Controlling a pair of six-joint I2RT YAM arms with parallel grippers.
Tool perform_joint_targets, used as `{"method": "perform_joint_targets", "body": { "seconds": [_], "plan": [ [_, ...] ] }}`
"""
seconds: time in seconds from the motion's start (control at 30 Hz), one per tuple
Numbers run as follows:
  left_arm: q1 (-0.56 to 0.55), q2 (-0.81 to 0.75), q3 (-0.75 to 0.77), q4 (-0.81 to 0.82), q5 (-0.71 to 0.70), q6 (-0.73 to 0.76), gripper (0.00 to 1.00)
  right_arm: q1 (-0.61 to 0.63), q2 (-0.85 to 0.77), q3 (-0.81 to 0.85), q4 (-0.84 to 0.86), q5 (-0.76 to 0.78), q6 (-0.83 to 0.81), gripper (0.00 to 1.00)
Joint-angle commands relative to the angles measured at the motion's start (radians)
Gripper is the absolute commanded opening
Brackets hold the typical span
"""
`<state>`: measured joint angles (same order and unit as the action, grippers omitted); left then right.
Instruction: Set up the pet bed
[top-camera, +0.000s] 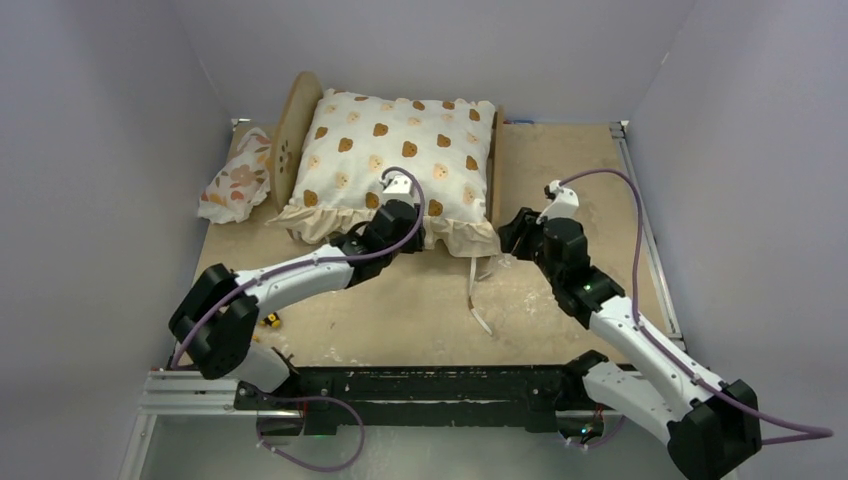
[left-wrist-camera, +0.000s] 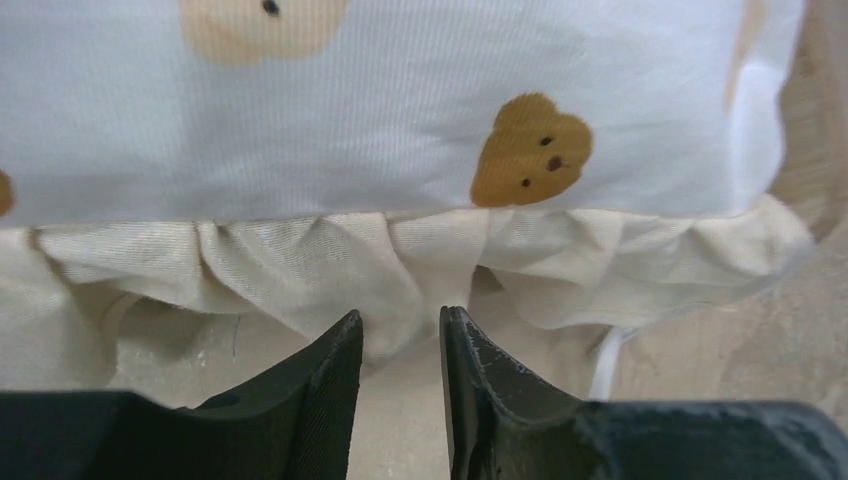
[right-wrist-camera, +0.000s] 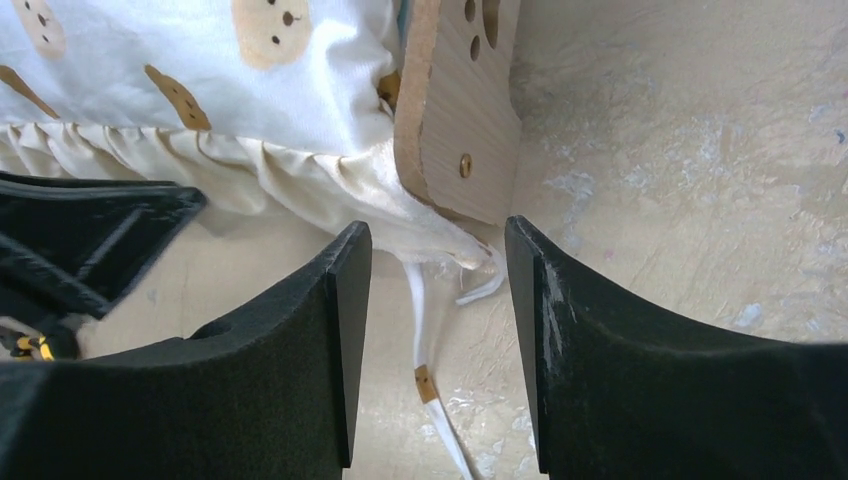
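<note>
Nearest you, a small yellow-and-black bit (top-camera: 270, 320) lies on the table (top-camera: 420, 325) just beside the L arm (top-camera: 300, 270). A thin white tie strap (top-camera: 478, 298) trails toward you over bare tabletop, btwn the two arms.

Your L gripper (left-wrist-camera: 400, 322) is at the near edge of the bear-print cushion (top-camera: 400, 140), approx mid-front, w/ its tips right at the cream ruffle (left-wrist-camera: 300, 270). The jaws stand close w/ a narrow slit. Tabletop shows thru the slit lower down, and ruffle folds sit at the tips. Can't tell from the wrist view whether fabric is pinched.

Your R gripper (right-wrist-camera: 437, 240) is released, fingers about half open, nothing in them. It's off the cushion's near-R corner. The ruffle corner and the strap's root lie just beyond the gap, and the lower corner of a wooden end board (right-wrist-camera: 465, 110) is right past that.

The pet bed (top-camera: 292, 120) is at far-mid table, long axis L–R, nearly all covered by the cushion lying on it. You see only its rounded headboard (top-camera: 288, 150) w/ paw cutout standing up at the L end, plus a sliver of wood at the R end. A floral ruffled pillow (top-camera: 237, 185) lies on the table outside the headboard, far L, just beside it.
</note>
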<state>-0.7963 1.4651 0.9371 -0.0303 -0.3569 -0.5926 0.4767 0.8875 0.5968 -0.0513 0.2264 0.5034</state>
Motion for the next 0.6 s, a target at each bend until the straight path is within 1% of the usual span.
{"method": "perform_joint_targets", "body": {
  "seconds": [0.0,0.1,0.2,0.3,0.37,0.43,0.5,0.57],
  "plan": [
    [0.004,0.106,-0.037,0.1,0.006,-0.01,0.31,-0.003,0.054,0.098,0.034,0.02,-0.011,0.55],
    [0.001,0.168,-0.063,0.12,0.076,-0.034,0.29,-0.003,0.096,0.148,0.07,0.038,-0.016,0.57],
    [-0.003,0.173,-0.111,0.123,0.113,-0.064,0.32,-0.003,0.173,0.226,0.061,0.076,-0.03,0.59],
    [-0.003,0.091,-0.189,0.113,0.114,-0.083,0.4,-0.003,0.259,0.305,0.053,0.129,-0.044,0.63],
    [-0.001,0.01,-0.217,0.068,0.101,-0.085,0.45,-0.005,0.314,0.352,0.053,0.175,-0.052,0.66],
    [0.005,-0.064,-0.229,0.035,0.095,-0.078,0.49,-0.009,0.38,0.402,0.053,0.216,-0.059,0.68],
    [0.024,-0.128,-0.231,-0.046,0.107,-0.07,0.52,-0.017,0.459,0.449,0.053,0.252,-0.06,0.68],
    [0.051,-0.186,-0.23,-0.086,0.125,-0.064,0.55,-0.021,0.523,0.488,0.053,0.282,-0.059,0.69]
  ]
}}
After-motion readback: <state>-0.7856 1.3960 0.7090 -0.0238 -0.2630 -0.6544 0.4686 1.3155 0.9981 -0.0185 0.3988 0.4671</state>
